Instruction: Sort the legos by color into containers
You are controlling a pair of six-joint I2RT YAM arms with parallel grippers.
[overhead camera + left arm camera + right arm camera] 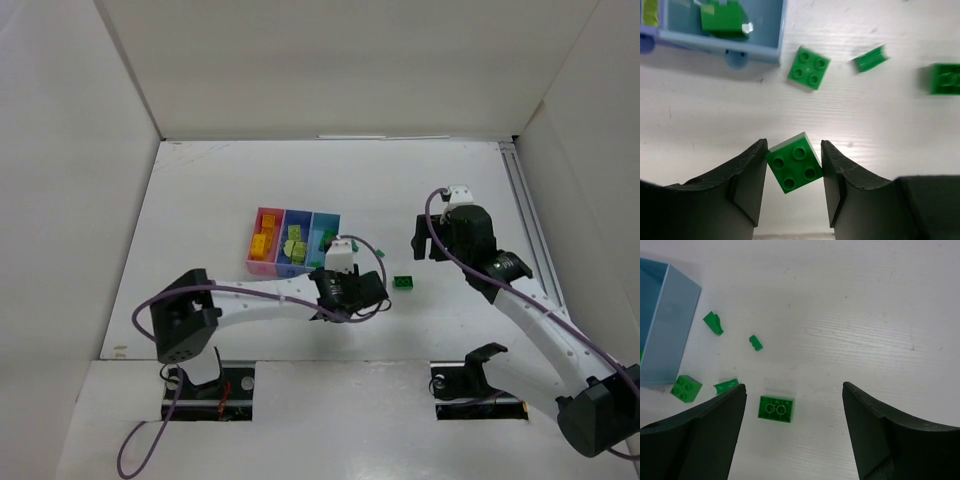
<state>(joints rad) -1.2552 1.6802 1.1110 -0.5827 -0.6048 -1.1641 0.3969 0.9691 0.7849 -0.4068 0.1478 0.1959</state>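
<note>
Green lego point(793, 169) pinched cornerwise in left gripper point(793, 150); right gripper point(794, 386) wide open, empty.

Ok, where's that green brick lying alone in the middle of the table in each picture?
Top view: the green brick sits a little right of centre.
Left wrist: at the right edge, partly cut off.
Right wrist: low, left of centre.
Shared landmark: the light blue bin, always to the brick's left.
</note>
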